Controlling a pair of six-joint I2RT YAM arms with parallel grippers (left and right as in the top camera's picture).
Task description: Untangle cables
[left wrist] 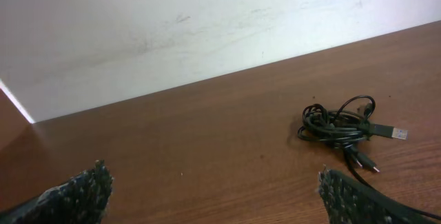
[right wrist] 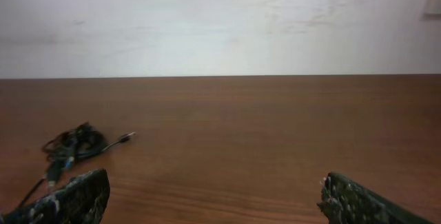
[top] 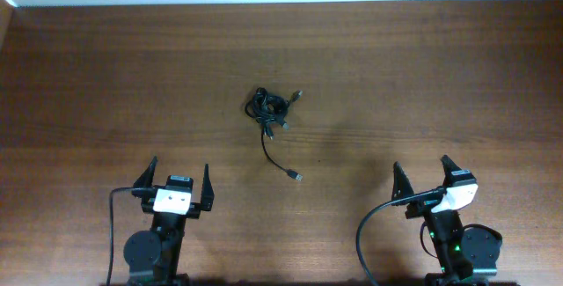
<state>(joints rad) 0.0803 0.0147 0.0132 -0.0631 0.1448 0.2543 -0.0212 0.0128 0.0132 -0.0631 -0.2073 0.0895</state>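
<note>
Brown wooden table (top: 88, 75) holds the cables (top: 271, 108) as one knotted bunch, with a loose plug end (top: 297, 176) trailing from that bunch toward the robot. Well short of the bunch, one to each side of it, the left gripper (top: 179, 165) and the right gripper (top: 420, 161) stand wide open and empty. Untangling looks not yet begun, so next one arm should probably pin the knot while the other draws out the loose end; no container is in view.
</note>
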